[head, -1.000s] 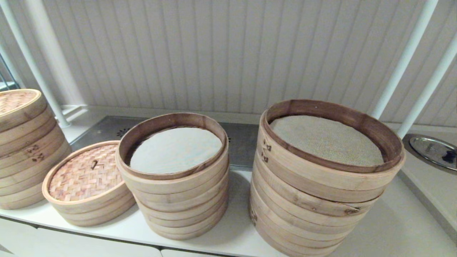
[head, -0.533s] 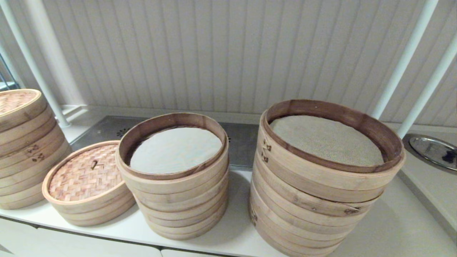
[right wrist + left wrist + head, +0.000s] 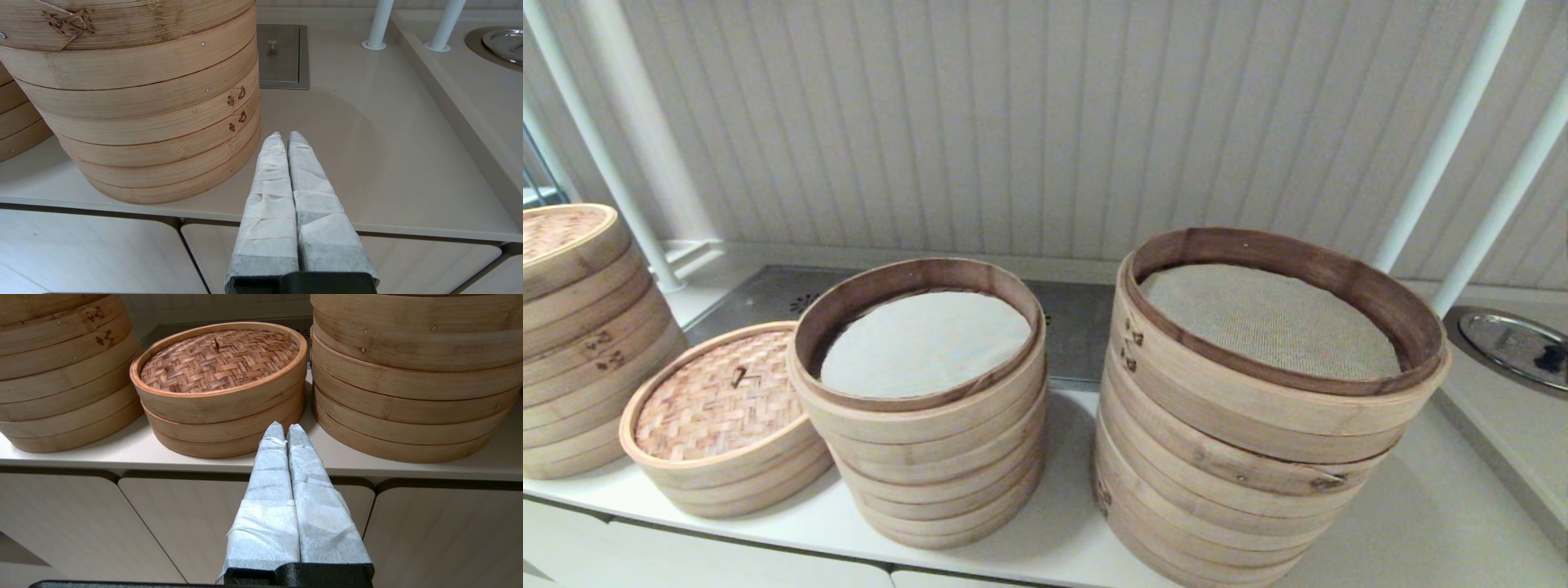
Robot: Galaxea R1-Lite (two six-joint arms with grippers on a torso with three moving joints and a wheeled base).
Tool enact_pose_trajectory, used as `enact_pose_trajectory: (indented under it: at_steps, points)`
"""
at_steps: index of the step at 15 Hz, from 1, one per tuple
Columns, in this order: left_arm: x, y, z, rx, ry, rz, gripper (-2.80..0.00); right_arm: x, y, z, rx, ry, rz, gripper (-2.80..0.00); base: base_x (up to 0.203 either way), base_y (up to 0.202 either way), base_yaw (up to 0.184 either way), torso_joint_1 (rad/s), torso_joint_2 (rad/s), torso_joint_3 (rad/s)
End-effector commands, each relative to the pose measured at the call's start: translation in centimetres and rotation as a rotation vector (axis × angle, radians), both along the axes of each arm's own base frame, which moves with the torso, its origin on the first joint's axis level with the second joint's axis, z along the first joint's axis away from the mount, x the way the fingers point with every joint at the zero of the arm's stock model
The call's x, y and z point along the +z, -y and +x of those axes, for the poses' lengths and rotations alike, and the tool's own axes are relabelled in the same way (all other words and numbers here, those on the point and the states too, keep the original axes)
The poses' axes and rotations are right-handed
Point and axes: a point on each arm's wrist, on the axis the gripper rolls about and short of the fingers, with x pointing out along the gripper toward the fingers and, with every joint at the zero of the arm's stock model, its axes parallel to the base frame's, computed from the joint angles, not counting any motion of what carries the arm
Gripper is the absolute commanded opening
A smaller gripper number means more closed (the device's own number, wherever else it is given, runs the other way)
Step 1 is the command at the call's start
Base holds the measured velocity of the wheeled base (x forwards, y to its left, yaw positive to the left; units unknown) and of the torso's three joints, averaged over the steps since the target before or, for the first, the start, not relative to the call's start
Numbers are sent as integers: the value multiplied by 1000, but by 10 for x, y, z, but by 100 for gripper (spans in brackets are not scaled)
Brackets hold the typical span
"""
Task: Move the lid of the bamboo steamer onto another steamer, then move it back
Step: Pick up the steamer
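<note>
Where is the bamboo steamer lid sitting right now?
In the head view, the bamboo steamer lid sits on a low steamer at the counter's left, between the tall stack at the far left and the white-lined stack.

3 steamer stacks (image 3: 931,408), 1 low lidded steamer (image 3: 719,457), 2 white poles (image 3: 1462,122), 2 pincers (image 3: 284,430).

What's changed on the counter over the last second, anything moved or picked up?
Nothing visibly changed. The bamboo steamer lid lies where it was on its low steamer, and the stacks beside it are unmoved. Both grippers hang in front of the counter edge, left gripper and right gripper, fingers closed, holding nothing.
</note>
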Motion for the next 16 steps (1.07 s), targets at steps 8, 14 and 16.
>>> enact_pose_trajectory:
  at_steps: [8,14,16]
  points:
    - [0,0,0,10,5,-64,-280,-1,0,0,0,-2,0,-280,0,0,0,0,0,0]
    - [0,0,0,10,4,-67,-280,-1,0,0,0,-3,0,-280,0,0,0,0,0,0]
    - [0,0,0,9,5,-77,-280,-1,0,0,2,-2,0,-280,0,0,0,0,0,0]
